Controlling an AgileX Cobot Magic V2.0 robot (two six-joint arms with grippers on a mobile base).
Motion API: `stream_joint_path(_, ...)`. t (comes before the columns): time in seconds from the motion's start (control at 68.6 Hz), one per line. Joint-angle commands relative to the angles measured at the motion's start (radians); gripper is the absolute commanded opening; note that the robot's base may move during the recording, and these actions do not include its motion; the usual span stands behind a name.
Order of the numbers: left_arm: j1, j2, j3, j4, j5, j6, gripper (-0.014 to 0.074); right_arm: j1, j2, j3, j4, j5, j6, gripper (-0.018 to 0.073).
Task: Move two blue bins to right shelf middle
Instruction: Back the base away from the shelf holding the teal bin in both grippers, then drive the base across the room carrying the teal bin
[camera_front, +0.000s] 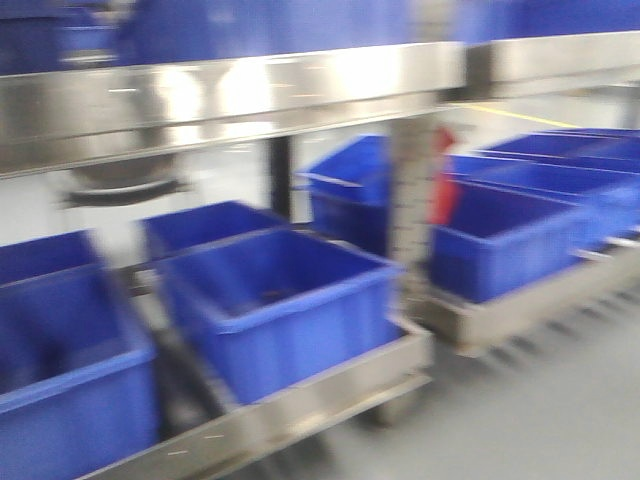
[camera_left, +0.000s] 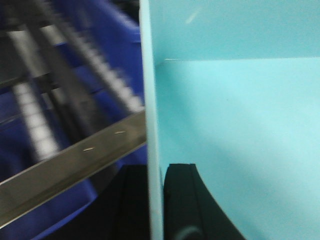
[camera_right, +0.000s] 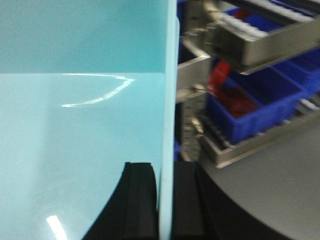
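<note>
- The pale bin (camera_left: 240, 125) is up off any shelf, carried between the two arms. It does not show in the front view, so I can't place it against the racks from there.
- The left gripper (camera_left: 154, 202) is clamped on the bin's left wall, one black finger (camera_left: 182, 200) inside the tub and the other outside.
- The right gripper (camera_right: 165, 200) is pinched on the opposite wall in the same way, with the inside of the bin (camera_right: 75, 125) lying towards the left arm.
- Whether this is one bin or two nested I can't tell; only smooth pale walls and floor show.
- The bin spans from gripper to gripper across the robot's front. I can't tell whether they hold its short walls or its long ones.
- Ahead, the front view is smeared: a shiny steel rail (camera_front: 230, 100) runs along the top, with dark bins (camera_front: 280, 300) on the level below it.
- Past a punched upright (camera_front: 410, 200) a second rail (camera_front: 560, 60) starts at the top right corner. I take that for the right shelf's middle level, though the blur leaves it unsure.
- Something red (camera_front: 445, 190) stands in a dark bin just right of the upright, and the right wrist view shows it (camera_right: 220, 80) close beside the held wall.
- The target lies ahead and to the right, so the right arm is nearer. The left wall would reach the rail first, and both arms must lift level to clear it.
</note>
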Motion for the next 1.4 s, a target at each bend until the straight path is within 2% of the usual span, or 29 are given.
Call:
stream_joint_path(0.0, -0.003, -0.023, -0.016, 0.002, -0.072, 0.0, -0.0111, 0.001, -0.02, -0.021, 0.005, -0.082, -0.002, -0.0162)
stream_joint_path(1.384, -0.003, -0.023, -0.016, 0.002, -0.072, 0.0, -0.0111, 0.001, -0.02, -0.021, 0.005, -0.082, -0.002, -0.0162)
